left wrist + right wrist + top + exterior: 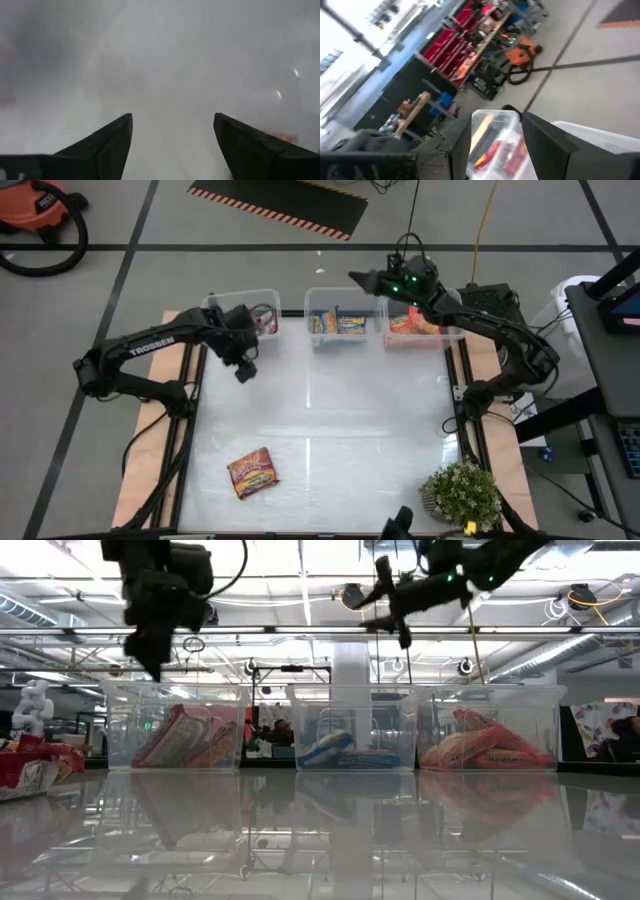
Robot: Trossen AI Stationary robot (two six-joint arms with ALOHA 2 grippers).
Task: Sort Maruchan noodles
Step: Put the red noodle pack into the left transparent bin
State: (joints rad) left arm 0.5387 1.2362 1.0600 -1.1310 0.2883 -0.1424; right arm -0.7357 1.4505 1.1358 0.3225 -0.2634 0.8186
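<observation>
Dark red packet (253,472) with yellow print, lying on glossy white bench (330,420). Dark red packets (185,735) in clear left bin (262,302); blue and silver ones (340,750) in middle bin (340,295); orange ones (480,752) in right bin (448,335). Black arms; green lights on right pincer (365,280). Possibly white lettering on left arm (150,348).

The high view looked straight down on the whole table (320,420); the low view sat at tabletop height, facing three clear bins (355,728) also seen overhead; wrist views looked past their own fingers.
</observation>
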